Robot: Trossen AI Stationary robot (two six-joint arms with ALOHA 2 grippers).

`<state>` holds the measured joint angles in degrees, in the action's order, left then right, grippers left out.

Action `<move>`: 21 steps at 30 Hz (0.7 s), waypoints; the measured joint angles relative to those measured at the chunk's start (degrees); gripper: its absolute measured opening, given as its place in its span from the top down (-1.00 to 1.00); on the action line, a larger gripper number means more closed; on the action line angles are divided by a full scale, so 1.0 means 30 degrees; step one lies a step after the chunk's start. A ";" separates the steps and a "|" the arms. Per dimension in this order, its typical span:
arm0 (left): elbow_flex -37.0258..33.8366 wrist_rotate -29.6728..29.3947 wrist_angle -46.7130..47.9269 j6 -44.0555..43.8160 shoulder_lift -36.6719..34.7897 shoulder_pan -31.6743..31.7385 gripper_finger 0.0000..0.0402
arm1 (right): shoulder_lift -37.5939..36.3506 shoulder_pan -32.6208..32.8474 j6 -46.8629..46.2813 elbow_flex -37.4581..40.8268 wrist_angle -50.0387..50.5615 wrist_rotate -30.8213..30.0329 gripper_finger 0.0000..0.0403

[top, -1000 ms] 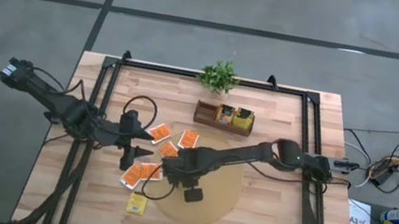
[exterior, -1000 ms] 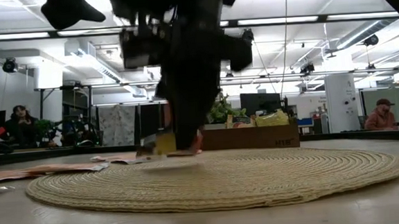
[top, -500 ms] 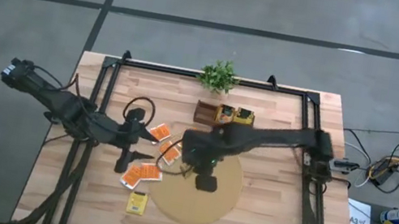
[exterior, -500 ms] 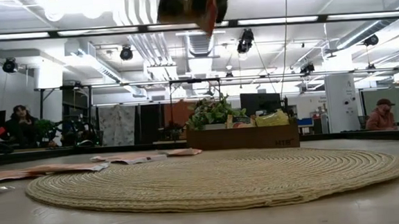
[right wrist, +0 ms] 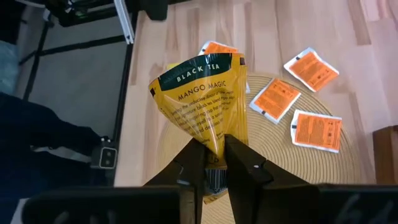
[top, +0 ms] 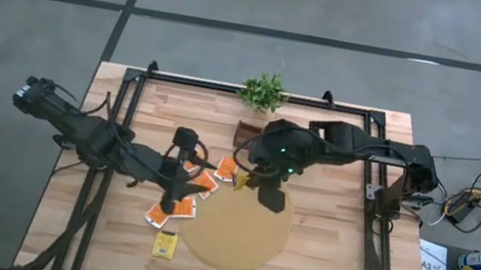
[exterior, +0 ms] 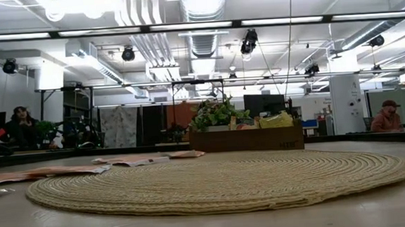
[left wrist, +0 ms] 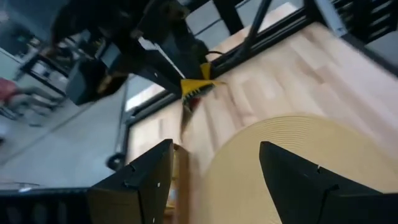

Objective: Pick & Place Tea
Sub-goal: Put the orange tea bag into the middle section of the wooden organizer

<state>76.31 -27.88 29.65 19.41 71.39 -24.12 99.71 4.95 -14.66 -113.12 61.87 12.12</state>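
- Right gripper (right wrist: 210, 163): pinched shut on a yellow packet (right wrist: 202, 99), held in the air just short of the box (top: 247, 134).
- Step, as judged: carrying; next, hand the packet over to the left gripper.
- Left gripper (left wrist: 214, 180): jaws part open, empty, over the orange packets (top: 176, 205) on the mat's (top: 238, 234) far side from the box.

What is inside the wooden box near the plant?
In the wooden box, the low view shows yellow tea packets sticking up. From above, the right arm covers most of the box, so the rest of its contents cannot be seen.
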 joint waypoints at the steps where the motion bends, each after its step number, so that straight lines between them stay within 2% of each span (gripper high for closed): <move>1: 0.0297 -0.0212 0.0014 0.0352 0.0308 0.0000 -0.16 | -0.0004 0.0000 -0.0012 -0.0007 -0.0032 0.0042 0.78; 6: 0.1471 -0.0620 -0.0009 0.1627 0.1521 0.0000 -0.16 | 0.0149 0.0000 -0.0058 -0.0007 -0.0326 0.1141 0.78; 21: 0.2391 -0.0726 -0.0955 0.1941 0.3098 0.0011 -0.16 | 0.0302 0.0000 0.0090 0.0000 -0.0452 0.1537 0.78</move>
<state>83.48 -30.05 26.79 25.23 80.68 -24.09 100.62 4.95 -14.39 -113.12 60.51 16.73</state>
